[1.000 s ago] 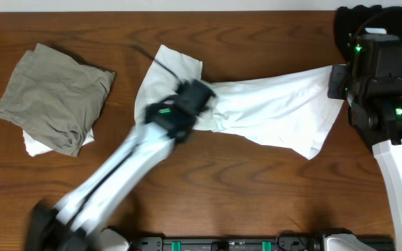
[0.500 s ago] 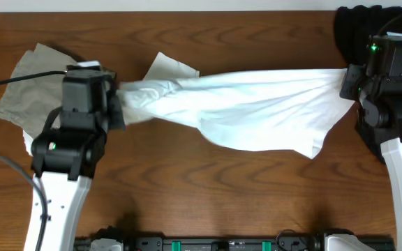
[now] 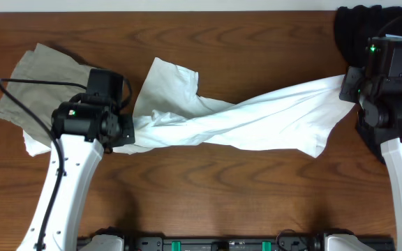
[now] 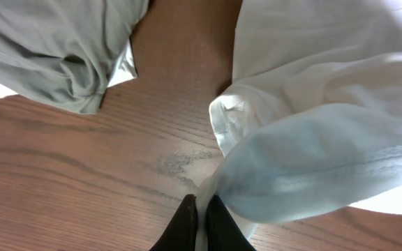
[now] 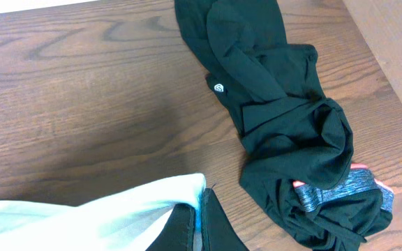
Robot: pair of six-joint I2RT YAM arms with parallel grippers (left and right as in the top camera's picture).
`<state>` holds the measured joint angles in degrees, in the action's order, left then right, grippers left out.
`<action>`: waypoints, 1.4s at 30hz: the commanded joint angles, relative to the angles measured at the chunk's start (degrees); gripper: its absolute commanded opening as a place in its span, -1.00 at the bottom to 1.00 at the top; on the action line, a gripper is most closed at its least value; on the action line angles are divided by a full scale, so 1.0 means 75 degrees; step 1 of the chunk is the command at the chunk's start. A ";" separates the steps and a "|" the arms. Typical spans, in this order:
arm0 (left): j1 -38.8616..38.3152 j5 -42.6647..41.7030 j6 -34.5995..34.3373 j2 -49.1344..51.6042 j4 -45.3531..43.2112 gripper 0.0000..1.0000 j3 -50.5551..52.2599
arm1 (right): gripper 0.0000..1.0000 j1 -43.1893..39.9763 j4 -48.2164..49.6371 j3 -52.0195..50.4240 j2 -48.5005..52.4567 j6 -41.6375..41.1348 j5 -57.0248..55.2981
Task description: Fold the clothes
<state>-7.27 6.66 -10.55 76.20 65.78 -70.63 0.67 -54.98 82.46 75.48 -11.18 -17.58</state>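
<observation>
Since half a second ago the left gripper [image 3: 132,131] has shifted only a little beside the khaki garment [image 3: 47,89] at the left of the overhead frame, and the white T-shirt [image 3: 257,118] has gone from a broad taut sheet to a narrower, twisted band, while the right gripper [image 3: 345,82] has stayed at the right edge. Both pairs of jaws are clenched on the shirt: the left wrist view shows the two dark fingertips of the left gripper [image 4: 201,213] pinched together on a bunched fold of the white T-shirt [image 4: 313,160] at the bottom of the frame, and the right wrist view shows the right gripper [image 5: 197,222] nipping a corner of the white T-shirt [image 5: 82,216] at the lower left. The shirt spans the wooden table [image 3: 257,195] from left gripper to right gripper, rising toward the right of the frame, with one short sleeve [image 3: 169,78] lying flat above the band at upper centre. The khaki garment sits crumpled at the upper left, on top of a white cloth [image 3: 36,145] that peeks out below it. A black garment [image 3: 358,28] lies heaped in the upper right corner; in the right wrist view the black garment [image 5: 278,104] carries a small pale logo and a grey-blue band.
</observation>
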 commanded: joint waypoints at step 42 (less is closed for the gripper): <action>-0.3821 -0.0997 0.1311 0.1032 -0.2594 -0.09 0.1886 | -0.97 -0.0044 0.0017 0.0041 -0.0064 -0.0166 -0.0134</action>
<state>-33.21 -5.96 -4.56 83.11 47.66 -57.21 0.67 -54.96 82.46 75.48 -11.51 -17.65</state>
